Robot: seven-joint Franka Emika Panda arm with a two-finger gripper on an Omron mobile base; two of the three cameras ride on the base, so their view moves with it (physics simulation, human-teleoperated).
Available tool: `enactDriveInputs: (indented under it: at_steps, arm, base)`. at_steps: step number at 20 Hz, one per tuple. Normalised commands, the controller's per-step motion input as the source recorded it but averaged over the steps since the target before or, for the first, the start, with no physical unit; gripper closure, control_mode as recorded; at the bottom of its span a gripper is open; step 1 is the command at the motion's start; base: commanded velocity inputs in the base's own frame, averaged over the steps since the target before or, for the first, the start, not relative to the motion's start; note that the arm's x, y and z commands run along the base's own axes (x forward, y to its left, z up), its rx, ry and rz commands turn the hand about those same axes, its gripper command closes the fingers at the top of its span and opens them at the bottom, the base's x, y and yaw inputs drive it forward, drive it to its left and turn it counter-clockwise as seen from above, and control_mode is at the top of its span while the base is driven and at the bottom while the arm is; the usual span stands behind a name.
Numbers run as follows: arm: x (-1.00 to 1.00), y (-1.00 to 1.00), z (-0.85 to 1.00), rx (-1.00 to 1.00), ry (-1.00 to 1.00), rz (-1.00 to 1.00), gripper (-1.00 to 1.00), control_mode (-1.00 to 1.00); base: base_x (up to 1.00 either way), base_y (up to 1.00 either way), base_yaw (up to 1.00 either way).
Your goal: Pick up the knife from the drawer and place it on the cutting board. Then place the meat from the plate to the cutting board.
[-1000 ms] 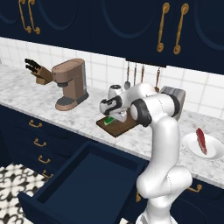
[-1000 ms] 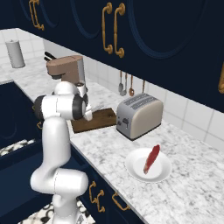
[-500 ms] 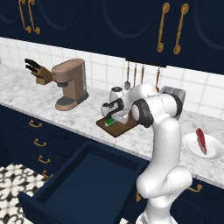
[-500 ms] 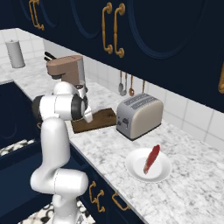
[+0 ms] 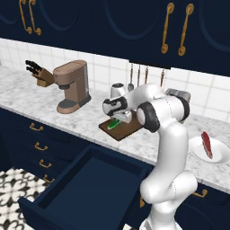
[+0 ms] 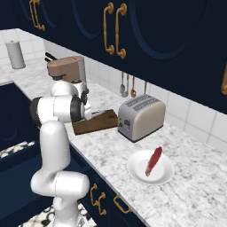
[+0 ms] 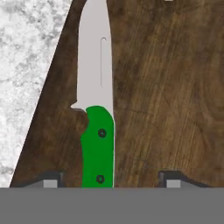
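The gripper (image 7: 107,179) is spread: its two dark fingertips stand well apart either side of the knife (image 7: 97,113), touching neither edge of the green handle. The knife lies flat on the cutting board (image 7: 166,100) directly below the gripper, blade pointing away from it, near the board's edge beside the marble surface (image 7: 26,65). So the knife looks let go and resting on the board, and the first half of the task appears done.

From the base, the gripper (image 5: 117,114) hovers just above the green handle, which a second ago sat tighter under the hand; the hand has risen slightly.

The meat (image 6: 153,161) lies on the plate (image 6: 135,170), well off to the gripper's side past the toaster (image 6: 140,116). The drawer (image 5: 85,191) hangs open below.
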Motion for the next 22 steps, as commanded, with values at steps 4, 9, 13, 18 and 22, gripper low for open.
enactDriveInputs:
  at_steps: [4, 9, 13, 18, 22]
  arm:
    - [-0.92, 0.0, 0.61, 0.0, -0.18, 0.0, -1.0, -1.0]
    - [-1.0, -0.12, 0.24, 0.0, -0.15, 0.04, -1.0, -1.0]
    - [-1.0, -0.57, 0.07, 0.0, -0.09, 0.12, -1.0, -1.0]
    - [-1.0, -0.81, 0.22, -0.02, -0.12, 0.08, -1.0, -1.0]
    - [-1.0, -0.71, 0.2, -0.1, -0.06, 0.05, -1.0, -1.0]
  base:
    - [0.0, 0.0, 0.0]
    - [0.0, 0.0, 0.0]
    - [0.0, 0.0, 0.0]
    - [0.0, 0.0, 0.0]
    - [0.0, 0.0, 0.0]
